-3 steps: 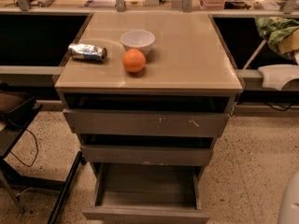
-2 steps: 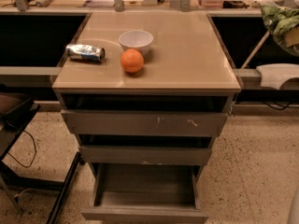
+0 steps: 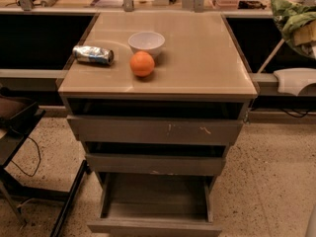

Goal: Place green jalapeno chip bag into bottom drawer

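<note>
The green jalapeno chip bag is crumpled and hangs in the air at the top right edge, right of the cabinet top. My gripper shows as a pale yellowish part pressed into the bag's lower right side, shut on it and partly cut off by the frame. The bottom drawer is pulled out at the bottom centre, with nothing visible in its tray. The bag is well above and to the right of the drawer.
On the cabinet top lie a crushed silver can, a white bowl and an orange. The top drawer and middle drawer stand slightly open. A white arm part is at right. A dark chair is at left.
The chip bag in my gripper has risen toward the top right corner. The cabinet, can, bowl and orange sit in about the same place in view.
</note>
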You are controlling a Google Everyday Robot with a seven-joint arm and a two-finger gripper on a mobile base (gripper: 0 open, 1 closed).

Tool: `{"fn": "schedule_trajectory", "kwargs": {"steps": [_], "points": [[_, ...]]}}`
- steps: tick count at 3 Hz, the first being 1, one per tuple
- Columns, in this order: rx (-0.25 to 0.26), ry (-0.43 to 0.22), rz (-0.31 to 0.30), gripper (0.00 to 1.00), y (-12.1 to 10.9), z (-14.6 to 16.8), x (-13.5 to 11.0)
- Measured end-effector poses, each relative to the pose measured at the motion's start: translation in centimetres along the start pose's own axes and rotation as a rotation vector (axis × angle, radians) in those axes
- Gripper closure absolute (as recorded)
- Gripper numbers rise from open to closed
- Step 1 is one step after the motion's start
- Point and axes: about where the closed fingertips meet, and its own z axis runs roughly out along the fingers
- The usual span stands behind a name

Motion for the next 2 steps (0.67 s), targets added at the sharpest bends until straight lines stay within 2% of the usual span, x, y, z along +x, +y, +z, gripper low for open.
{"fn": "schedule_trajectory", "kwargs": {"steps": [1,2], "points": [[-0.006,0.076,0.090,1.00,0.2,-0.1,5.9],[-0.028,0.090,0.172,1.00,3.3,-3.3,9.5]]}}
